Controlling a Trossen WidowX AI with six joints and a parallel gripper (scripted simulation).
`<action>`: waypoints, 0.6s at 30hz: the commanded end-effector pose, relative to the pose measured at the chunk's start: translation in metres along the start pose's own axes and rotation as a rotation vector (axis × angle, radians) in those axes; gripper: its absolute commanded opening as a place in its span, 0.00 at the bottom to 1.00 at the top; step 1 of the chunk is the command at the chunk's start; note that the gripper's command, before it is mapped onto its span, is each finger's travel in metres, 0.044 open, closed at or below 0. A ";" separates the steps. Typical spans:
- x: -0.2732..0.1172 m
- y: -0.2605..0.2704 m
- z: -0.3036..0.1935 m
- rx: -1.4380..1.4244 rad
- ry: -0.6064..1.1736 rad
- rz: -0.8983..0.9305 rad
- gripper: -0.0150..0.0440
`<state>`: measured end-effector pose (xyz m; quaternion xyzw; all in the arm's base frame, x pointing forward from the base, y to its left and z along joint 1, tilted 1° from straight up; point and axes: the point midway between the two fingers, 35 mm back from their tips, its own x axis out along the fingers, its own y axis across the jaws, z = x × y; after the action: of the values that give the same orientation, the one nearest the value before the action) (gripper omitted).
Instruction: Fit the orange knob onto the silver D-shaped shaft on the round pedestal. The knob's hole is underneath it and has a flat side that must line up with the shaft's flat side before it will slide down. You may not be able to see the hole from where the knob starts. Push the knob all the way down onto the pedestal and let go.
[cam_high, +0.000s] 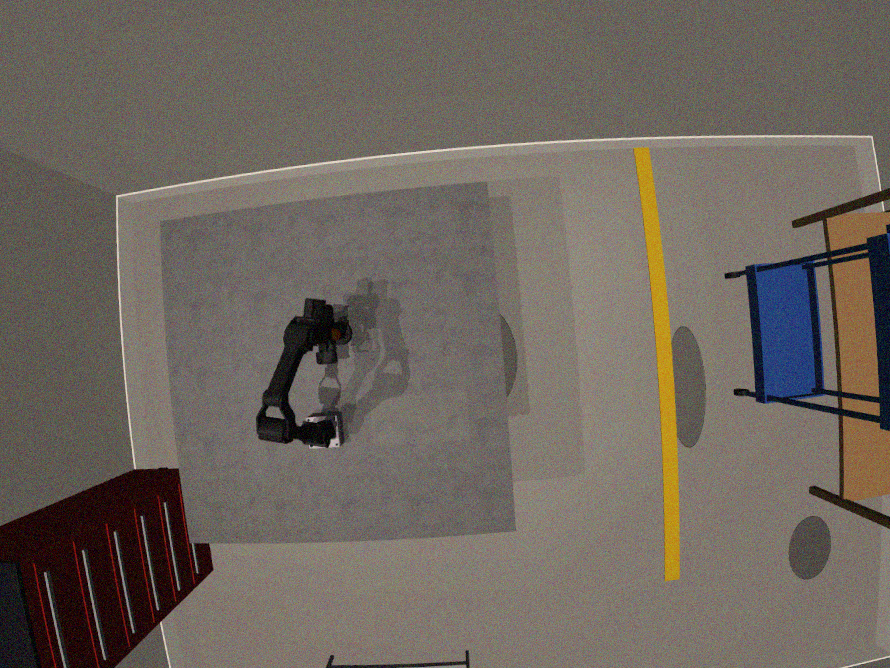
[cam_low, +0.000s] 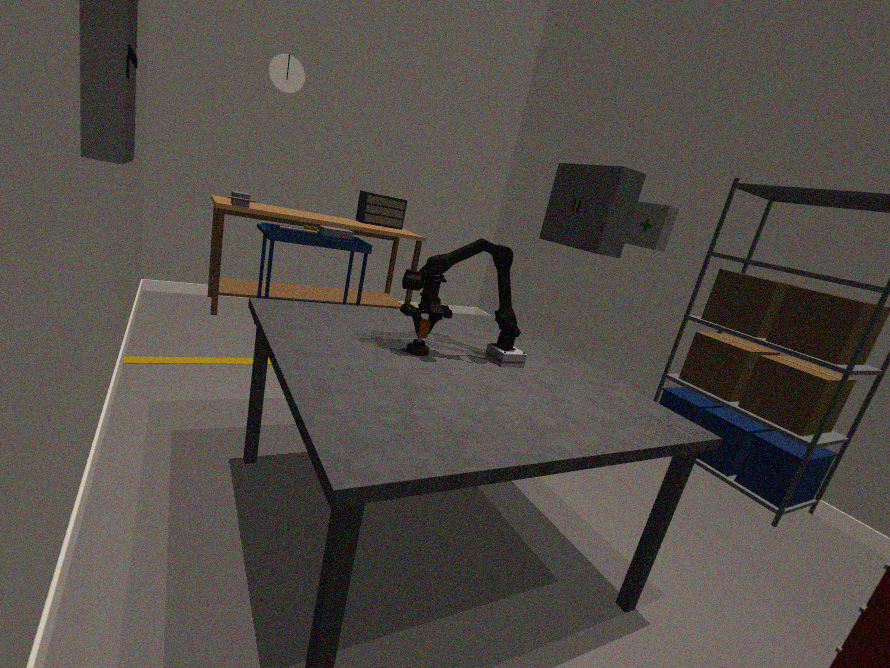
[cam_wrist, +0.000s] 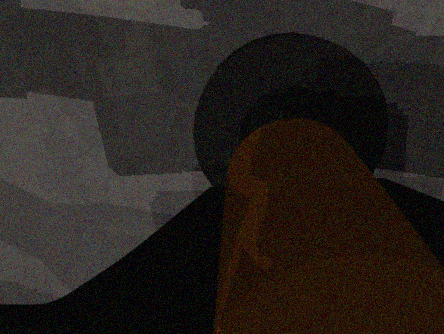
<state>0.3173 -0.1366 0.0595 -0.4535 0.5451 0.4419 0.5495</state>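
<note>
The orange knob (cam_high: 335, 334) (cam_low: 423, 328) (cam_wrist: 310, 215) is held between the fingers of my gripper (cam_low: 424, 330), which is shut on it. The dark round pedestal (cam_low: 416, 349) (cam_wrist: 220, 95) stands on the table just below the knob. In the wrist view the knob's near end covers the front part of the pedestal's disc. In the exterior view the knob is above the pedestal and looks slightly tilted. The silver shaft, its flat side and the knob's hole are hidden or too dark to make out.
The grey table (cam_high: 431, 467) (cam_low: 467, 424) carries the arm's white base (cam_high: 337, 429) (cam_low: 506, 355), to the right of the pedestal in the exterior view. The arm's shadow falls across the table. A shelf rack, blue cart and workbench stand off the table.
</note>
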 end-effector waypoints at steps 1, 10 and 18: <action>-0.001 -0.001 0.000 -0.010 0.003 -0.006 0.25; 0.001 -0.005 -0.001 -0.010 0.003 -0.006 0.25; 0.003 -0.009 -0.003 -0.010 0.003 -0.006 0.25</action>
<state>0.3230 -0.1394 0.0576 -0.4559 0.5434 0.4430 0.5483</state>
